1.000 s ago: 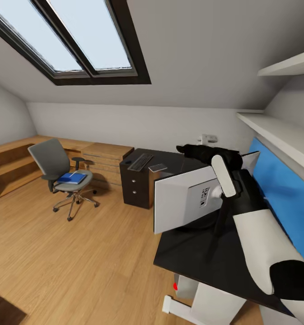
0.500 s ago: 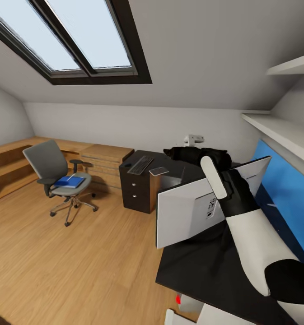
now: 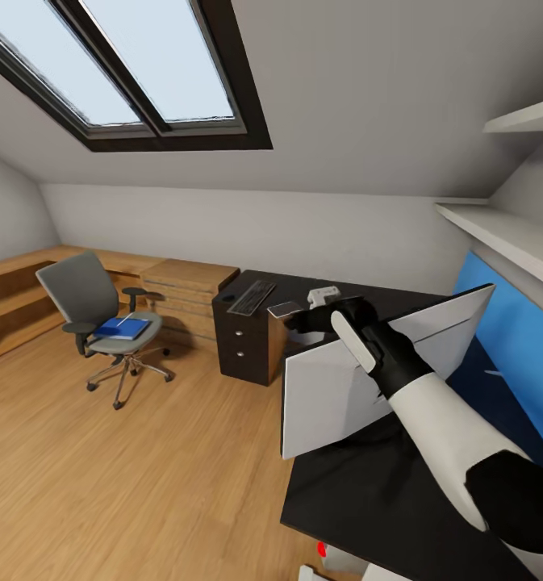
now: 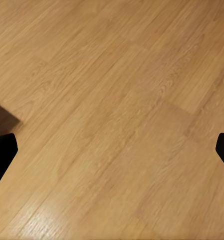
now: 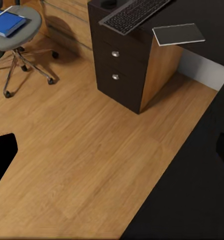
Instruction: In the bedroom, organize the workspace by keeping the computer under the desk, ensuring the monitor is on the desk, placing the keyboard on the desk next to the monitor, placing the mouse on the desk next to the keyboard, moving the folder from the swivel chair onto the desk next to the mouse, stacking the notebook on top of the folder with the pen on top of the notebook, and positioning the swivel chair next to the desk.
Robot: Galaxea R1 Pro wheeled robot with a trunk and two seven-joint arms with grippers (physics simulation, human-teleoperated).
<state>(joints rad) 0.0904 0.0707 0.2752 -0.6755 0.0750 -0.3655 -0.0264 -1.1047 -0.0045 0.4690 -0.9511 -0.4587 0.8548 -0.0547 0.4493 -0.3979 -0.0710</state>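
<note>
The monitor (image 3: 336, 395) stands slanted on the black desk (image 3: 360, 492), its pale grey back toward me. My right gripper (image 3: 307, 316) hovers open at the monitor's top left corner; in the right wrist view the gripper (image 5: 113, 150) has its fingers wide apart over the floor and the desk edge. The keyboard (image 3: 252, 295) (image 5: 134, 12) lies on the desk's far wing beside a flat grey slab (image 3: 284, 307). The blue folder (image 3: 122, 328) (image 5: 6, 21) rests on the swivel chair (image 3: 81, 286). A corner of the computer (image 3: 329, 557) shows under the desk. My left gripper (image 4: 113, 152) hangs open above the floor. The mouse is beside the keyboard's left end.
A black drawer unit (image 3: 240, 343) carries the desk's far wing, with a light wooden cabinet (image 3: 186, 286) and low wooden benches (image 3: 13, 290) to its left. A blue panel (image 3: 509, 339) and white shelves (image 3: 505, 234) line the right wall. Wooden floor (image 3: 142, 452) lies between chair and desk.
My right hand has swung from behind the monitor down to its top left corner. The monitor's top edge slants more than before. The view has shifted slightly.
</note>
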